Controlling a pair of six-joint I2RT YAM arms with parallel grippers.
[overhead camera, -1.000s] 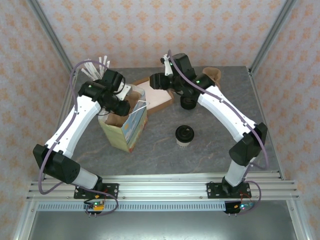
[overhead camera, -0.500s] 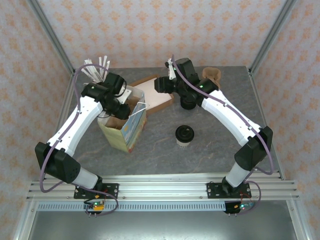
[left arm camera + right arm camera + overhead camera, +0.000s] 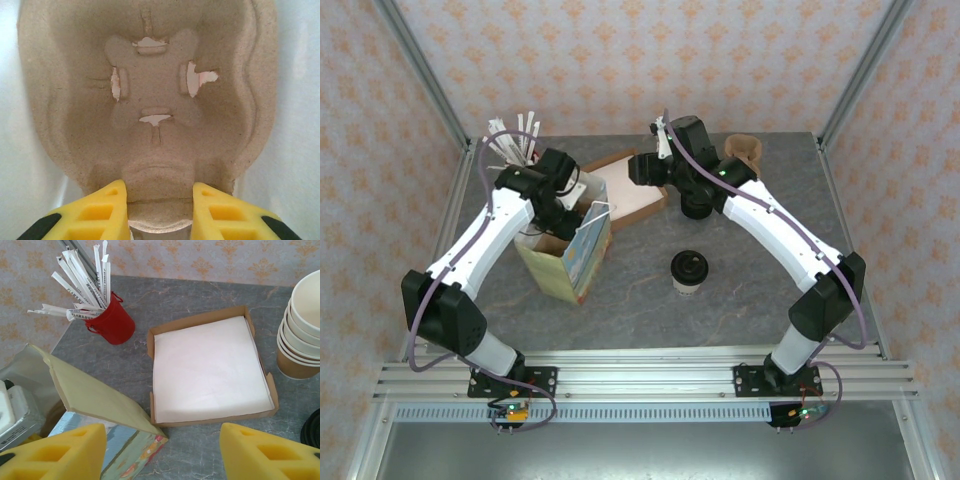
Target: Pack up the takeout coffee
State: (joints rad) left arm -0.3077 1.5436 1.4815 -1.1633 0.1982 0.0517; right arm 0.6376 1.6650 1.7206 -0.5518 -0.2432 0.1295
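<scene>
coffee cup on the table, outside the bag

far left: a red cup [image 3: 112, 322] of wrapped straws [image 3: 82, 277] stands at the back corner of the grey table [image 3: 640, 310]. just beside it, the left gripper [image 3: 159, 186] is down inside the open paper bag [image 3: 565, 262]. its yellow fingers [image 3: 107, 205] are set narrow, one on each side of the near lip of a pulp cup carrier [image 3: 150, 100] lying in the bag. it cannot be told whether they pinch the lip.

centre: a brown tray [image 3: 200, 320] of white napkins [image 3: 207, 370] sits flat on the table, behind the bag. the right gripper [image 3: 162, 429] hangs over the tray, jaws wide apart, nothing between them.

the takeout coffee [image 3: 688, 270] stands upright with its lid on, on the table. it is to the right of the bag, nearer the arm bases than the tray, and well apart from both grippers.

right: a stack of lidless paper cups [image 3: 305, 335] stands just beside the tray.
</scene>
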